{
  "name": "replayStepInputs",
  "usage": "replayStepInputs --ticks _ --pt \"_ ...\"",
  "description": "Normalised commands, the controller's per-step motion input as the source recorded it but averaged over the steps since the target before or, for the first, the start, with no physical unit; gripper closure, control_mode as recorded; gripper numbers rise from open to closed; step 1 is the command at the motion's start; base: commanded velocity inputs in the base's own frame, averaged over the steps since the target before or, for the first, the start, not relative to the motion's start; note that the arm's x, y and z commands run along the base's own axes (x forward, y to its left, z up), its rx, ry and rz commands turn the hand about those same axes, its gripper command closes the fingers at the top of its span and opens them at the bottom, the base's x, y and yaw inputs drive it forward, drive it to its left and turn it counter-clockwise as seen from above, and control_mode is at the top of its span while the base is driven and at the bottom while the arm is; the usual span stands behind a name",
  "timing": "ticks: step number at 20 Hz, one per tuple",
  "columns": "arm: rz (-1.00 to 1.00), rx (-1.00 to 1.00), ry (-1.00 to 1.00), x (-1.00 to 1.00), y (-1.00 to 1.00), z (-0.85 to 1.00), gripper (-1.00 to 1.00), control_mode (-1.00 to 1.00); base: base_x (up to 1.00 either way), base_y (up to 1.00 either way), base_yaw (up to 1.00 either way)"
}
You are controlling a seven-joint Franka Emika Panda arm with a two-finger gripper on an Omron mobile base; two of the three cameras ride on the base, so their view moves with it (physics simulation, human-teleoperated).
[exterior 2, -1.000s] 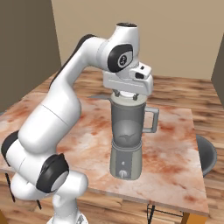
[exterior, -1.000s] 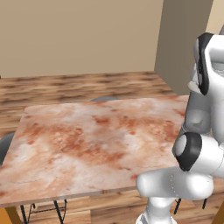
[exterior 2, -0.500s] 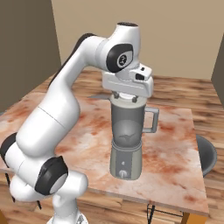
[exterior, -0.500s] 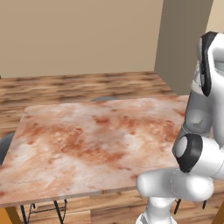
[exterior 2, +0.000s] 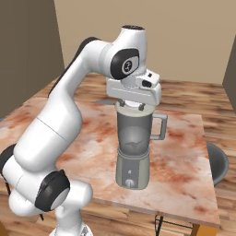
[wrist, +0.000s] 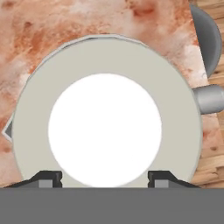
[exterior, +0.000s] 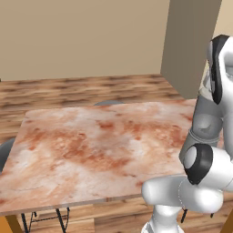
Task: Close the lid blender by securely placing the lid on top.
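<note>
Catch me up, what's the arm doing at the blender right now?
The white arm has its pincer right over the mouth of the tall grey blender with the translucent jar, which stands on the reddish marble-patterned table. In the hand view the round pale grey-green lid with the white centre knob sits under the hand, roughly covering the jar, with the fingertips on either side of the knob. Whether the lid is fully seated or released is not clear.

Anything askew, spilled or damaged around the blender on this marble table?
Nothing stands out. The blender stands upright on the table, and the lid looks centred over the jar mouth beneath the claw. No spill or damage shows.
</note>
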Motion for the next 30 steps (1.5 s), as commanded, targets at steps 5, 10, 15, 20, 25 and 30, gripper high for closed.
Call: replayStepInputs --ticks 5,10,15,20,25,30 --pt "0.06 0.0 -0.03 0.28 0.06 -0.04 1.0 -1.0 0.0 0.0 0.0" --pt "0.04 0.0 -0.08 0.07 0.0 0.0 1.0 -1.0 0.0 0.0 0.0" --pt "0.02 0.0 -0.08 0.0 0.0 -0.03 1.0 -1.0 0.0 0.0 0.0" --pt "0.01 0.0 -0.06 -0.06 0.0 -0.15 -1.0 -1.0 0.0 0.0 0.0" --pt "0.0 0.0 -0.05 -0.01 0.0 -0.06 -1.0 -1.0 0.0 0.0 0.0" --pt "0.0 0.0 -0.04 0.0 0.0 0.0 -1.0 -1.0 0.0 0.0 0.0"
